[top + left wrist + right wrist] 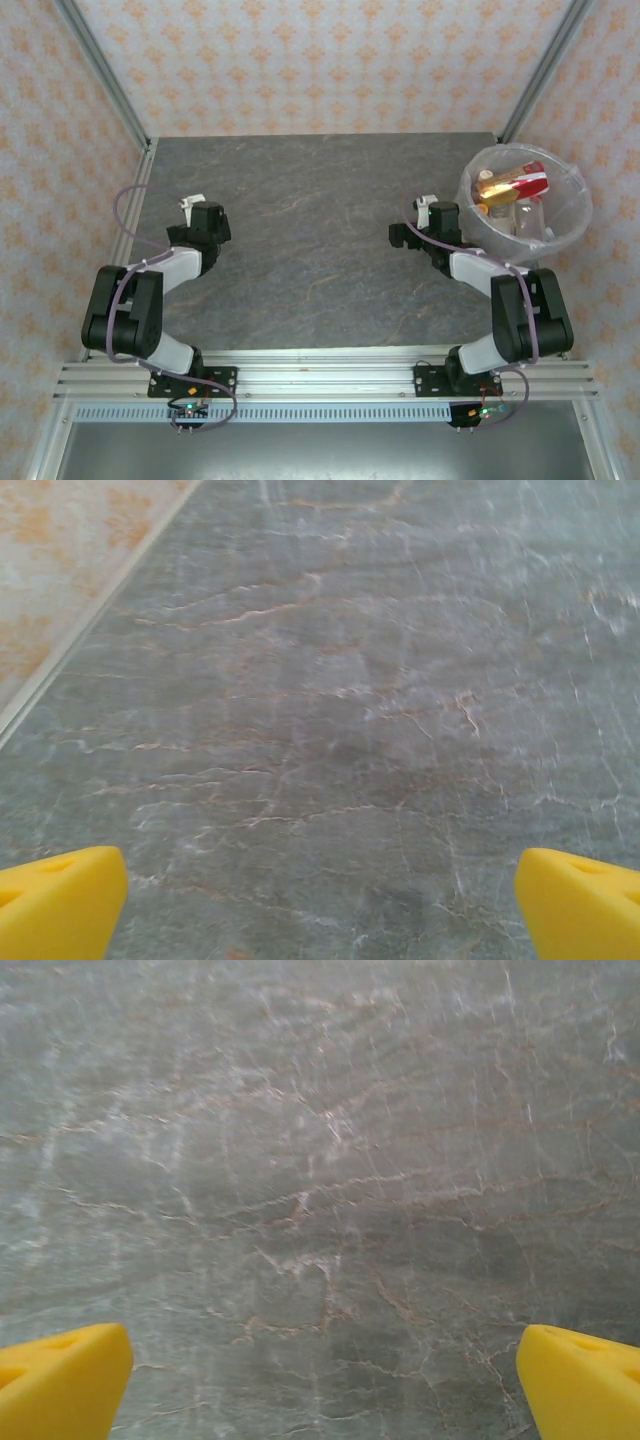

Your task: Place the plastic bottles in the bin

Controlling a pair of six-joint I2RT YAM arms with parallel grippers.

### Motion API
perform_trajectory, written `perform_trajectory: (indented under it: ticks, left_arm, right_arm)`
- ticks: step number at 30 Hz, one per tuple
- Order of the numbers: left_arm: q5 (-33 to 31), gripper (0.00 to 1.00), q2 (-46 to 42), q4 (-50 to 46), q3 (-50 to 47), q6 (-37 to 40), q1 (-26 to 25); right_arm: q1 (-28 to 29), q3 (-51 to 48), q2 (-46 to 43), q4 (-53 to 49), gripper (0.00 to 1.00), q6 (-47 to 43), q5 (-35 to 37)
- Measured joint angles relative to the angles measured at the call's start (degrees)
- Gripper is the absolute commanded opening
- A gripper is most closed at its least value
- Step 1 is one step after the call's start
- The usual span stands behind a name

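Note:
The bin (466, 185), a round translucent whitish basket with a clear liner, stands at the table's right edge. Inside it lie the plastic bottles: one with a red and gold label (518, 183) on top and a clear one (529, 216) below it. My right gripper (423, 222) hovers just left of the bin, low over the table. The left gripper (197, 212) is on the table's left side. Both wrist views look down on bare stone, with yellow fingertips (60, 905) (62, 1385) far apart at the bottom corners. Both the left gripper (320, 910) and the right gripper (322, 1390) are open and hold nothing.
The dark grey marbled table (320, 230) is enclosed by patterned walls with aluminium posts (105, 75) at the back corners. A metal rail (320, 378) carries both arm bases along the near edge. The left wall's foot (90, 620) shows in the left wrist view.

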Motion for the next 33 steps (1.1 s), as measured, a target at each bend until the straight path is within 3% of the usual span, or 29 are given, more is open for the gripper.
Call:
perform_trajectory:
  ticks: [6, 12, 18, 25, 33]
  left_arm:
    - [4.6, 1.0, 0.4, 10.4, -2.5, 4.7, 0.0]
    - [7.9, 1.0, -1.0, 23.3, -13.0, 6.8, 0.0]
    - [8.5, 1.0, -0.8, 28.4, -13.9, 7.6, 0.0]
    - [3.7, 1.0, -0.8, 30.8, -13.9, 7.3, -0.4]
    - [2.4, 1.0, -0.8, 31.6, -13.9, 7.2, -0.7]
  right_arm:
    - [-2.2, -0.5, 1.3, 3.5, 0.99, 0.2, 0.3]
    - [-3.4, -4.9, -0.6, 9.7, 0.99, 0.2, 1.3]
    - [-4.7, -8.2, -1.1, 16.7, 0.99, 0.4, 2.3]
    - [-7.5, -14.6, 0.7, 29.4, 0.99, 2.3, 2.7]
    - [-7.9, -14.0, 3.1, 30.9, 0.99, 5.7, 7.7]
